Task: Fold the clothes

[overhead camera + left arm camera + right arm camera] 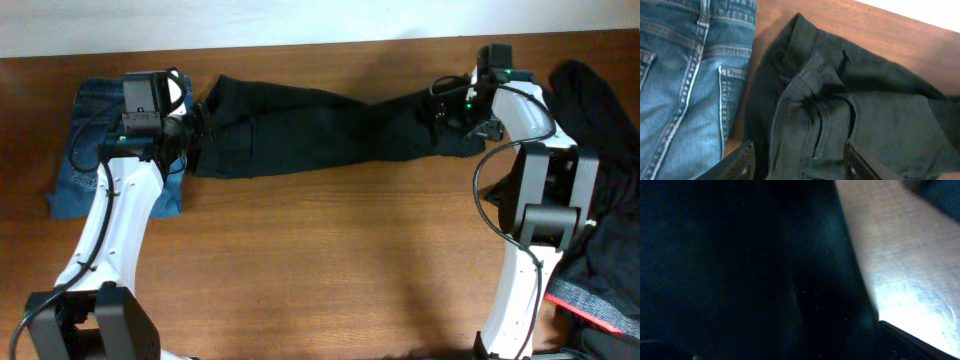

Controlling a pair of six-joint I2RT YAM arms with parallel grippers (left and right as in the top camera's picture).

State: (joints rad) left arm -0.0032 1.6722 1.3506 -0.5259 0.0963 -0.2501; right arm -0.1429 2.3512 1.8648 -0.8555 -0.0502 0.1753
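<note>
The black trousers (pixel 320 125) lie full length, unfolded, waistband (pixel 812 82) just beside the blue jeans (pixel 85 150) (already folded, it seems). The left gripper (pixel 799 161) hovers well above that waistband, jaws parted, gripping nothing; the right gripper (pixel 448 110), at the end farthest from the jeans, stands wide open.

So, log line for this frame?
black trousers laid flat; left tool open over waistband; right tool open at leg end; jeans beside waistband

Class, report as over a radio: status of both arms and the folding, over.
Left fingers open over waistband of black trousers. Right fingers open at leg end. Trousers laid out long, unfolded. Blue jeans beside waistband; dark clothes at right edge.
</note>
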